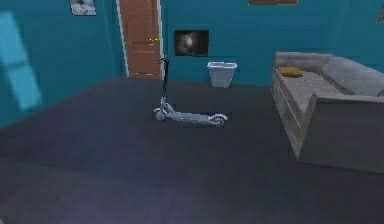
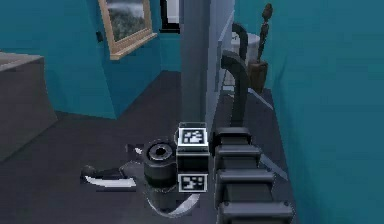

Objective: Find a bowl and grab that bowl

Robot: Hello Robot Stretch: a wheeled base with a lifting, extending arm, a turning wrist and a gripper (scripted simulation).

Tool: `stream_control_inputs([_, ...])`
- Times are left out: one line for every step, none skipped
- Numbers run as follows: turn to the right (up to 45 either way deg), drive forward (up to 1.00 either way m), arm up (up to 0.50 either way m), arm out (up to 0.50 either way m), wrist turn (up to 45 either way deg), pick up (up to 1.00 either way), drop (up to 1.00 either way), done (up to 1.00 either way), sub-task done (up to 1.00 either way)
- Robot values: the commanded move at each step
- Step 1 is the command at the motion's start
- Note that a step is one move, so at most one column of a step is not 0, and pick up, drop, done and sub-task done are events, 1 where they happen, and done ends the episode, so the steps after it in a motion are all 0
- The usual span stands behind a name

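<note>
Quick status from the remote seat: I haven't got a bowl pinned down yet. The best candidate is a yellowish blob (image 1: 290, 72) on the sofa (image 1: 330, 110), off to the right of the scooter (image 1: 188, 117) and a bit beyond it. It might be a bowl or just a cushion; it's too small to call. The scooter is parked upright in the middle of the dark floor. A wooden door (image 1: 140, 35) is on the wall behind it, and a small white bin (image 1: 222, 73) stands against that same wall, behind the scooter and to its right.

In the arm side view the gripper (image 2: 108, 170) sits low with only bare floor behind its far end, so it holds nothing. How the jaws stand I can't tell.

My main worry is the scooter. A lazy line to the sofa could clip its deck with the base and send it rolling or over. The second worry is the grey column (image 2: 195, 60) just past the arm (image 2: 245, 175), since a careless turn could swing the arm into it. I could also waste time chasing the bin as if it were a bowl.

There's no lettering I can read anywhere. The white squares (image 2: 191, 135) on the arm carry only black marks.
</note>
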Motion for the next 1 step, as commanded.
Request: stream_control_inputs([0.0, 0.00, 0.00, 0.00, 39.0, 0.00, 0.00, 0.00, 0.00])
